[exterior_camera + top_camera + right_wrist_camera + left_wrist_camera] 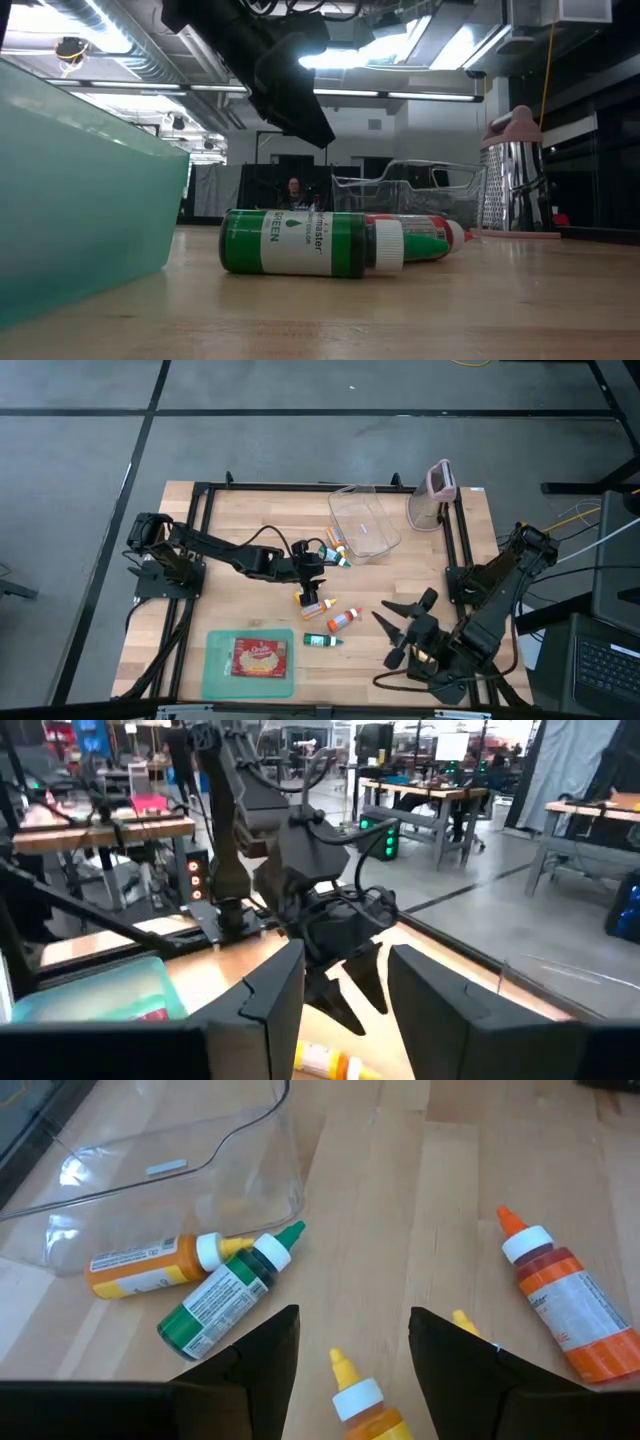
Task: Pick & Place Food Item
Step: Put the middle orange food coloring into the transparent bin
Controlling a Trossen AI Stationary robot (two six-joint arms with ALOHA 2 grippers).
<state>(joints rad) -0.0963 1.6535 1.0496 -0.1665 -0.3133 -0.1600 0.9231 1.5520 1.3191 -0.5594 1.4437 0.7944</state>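
Observation:
Several small food-colouring bottles lie on their sides on the wooden table. An orange one (140,1270) and a green one (225,1300) lie by the clear container (365,522). A red-orange one (345,620) and another green one (295,243) lie nearer the front. My left gripper (355,1345) stands open at mid-table over a yellow-tipped bottle (360,1402), which shows between its fingers; I cannot tell whether they touch it. My right gripper (392,635) is raised at the right front, open and holding nothing, and points level toward the left arm.
A teal tray (215,660) with a red packet (260,658) sits at the front left. A metal grater with a pink top (437,495) stands at the far right. A black frame (300,487) edges the table. Another yellow tip (462,1320) shows behind one left finger.

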